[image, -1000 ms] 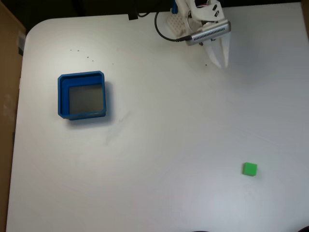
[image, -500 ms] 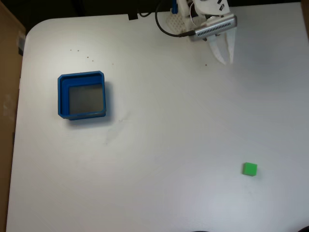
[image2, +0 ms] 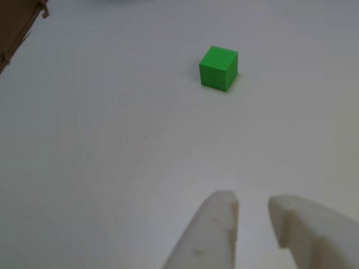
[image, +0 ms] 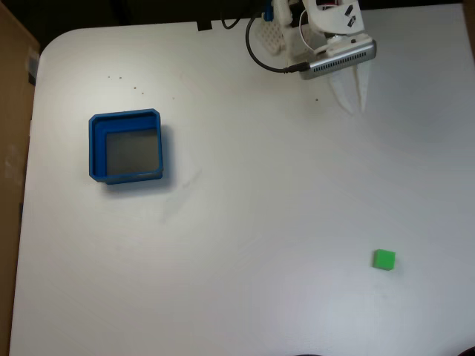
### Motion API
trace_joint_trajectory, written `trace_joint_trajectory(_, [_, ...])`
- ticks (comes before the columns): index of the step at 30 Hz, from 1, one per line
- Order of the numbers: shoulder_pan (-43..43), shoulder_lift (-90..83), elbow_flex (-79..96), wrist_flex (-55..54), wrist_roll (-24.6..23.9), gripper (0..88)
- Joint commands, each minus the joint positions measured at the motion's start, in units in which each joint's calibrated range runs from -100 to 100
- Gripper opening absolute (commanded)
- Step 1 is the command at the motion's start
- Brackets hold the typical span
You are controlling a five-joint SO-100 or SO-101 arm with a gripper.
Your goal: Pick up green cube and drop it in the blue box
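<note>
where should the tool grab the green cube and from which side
Probably best from straight above, closing on two opposite vertical faces of the green cube. It sits flat on the white table with open space all round, so either pair of faces is free. In the other view the cube looks turned slightly, so the tool should rotate to square up with it.

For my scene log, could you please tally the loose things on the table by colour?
Green: 1, the green cube, alone on the white table, far from the gripper.
Blue: 1, the blue box, with nothing inside it.
Total: 2.
</note>
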Motion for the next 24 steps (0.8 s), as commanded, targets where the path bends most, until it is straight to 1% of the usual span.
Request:
trace_joint_trajectory(1, [-0.1, 3.8, -6.2, -0.4, 0.1, 1.0])
trace_joint_trajectory(15, [0.0, 23.1, -22.9, -0.4, 0.0, 1.0])
trace_joint_trajectory(24, [0.2, 31.5, -33.3, -0.3, -0.1, 1.1])
